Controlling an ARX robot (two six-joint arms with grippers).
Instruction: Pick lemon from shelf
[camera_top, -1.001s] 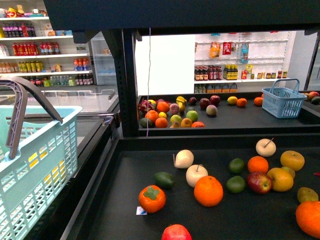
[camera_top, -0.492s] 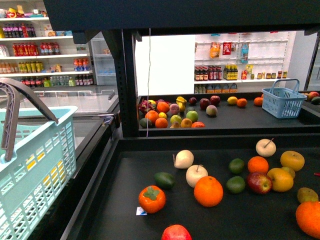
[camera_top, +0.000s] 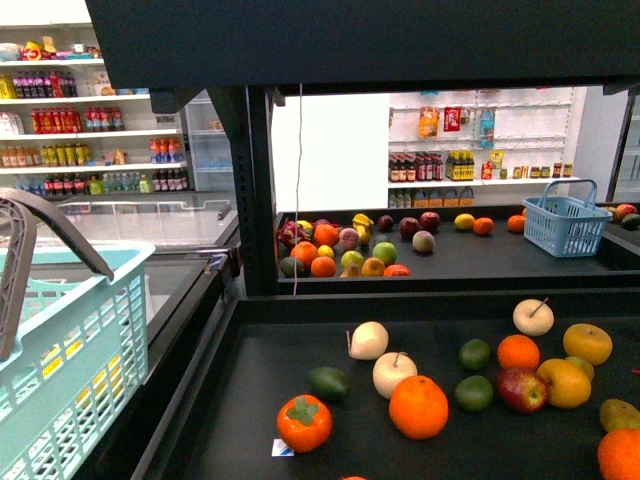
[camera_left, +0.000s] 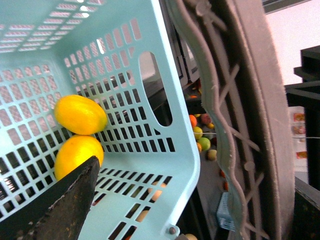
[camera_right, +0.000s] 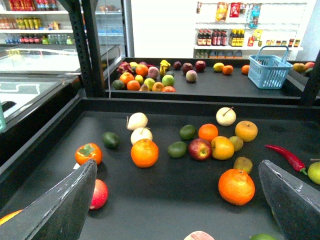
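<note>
Lemon (camera_left: 80, 114) — beside left tool (camera_left: 55, 205)

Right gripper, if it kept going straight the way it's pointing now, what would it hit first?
Probably the large orange on the black tray deck. The open right gripper aims down over the fruit; depth is hard to judge.

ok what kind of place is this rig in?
Looks like a small grocery shop or a mock-up of one: a black produce stand with loose fruit, wall shelves of bottles, and a shopping basket.
</note>
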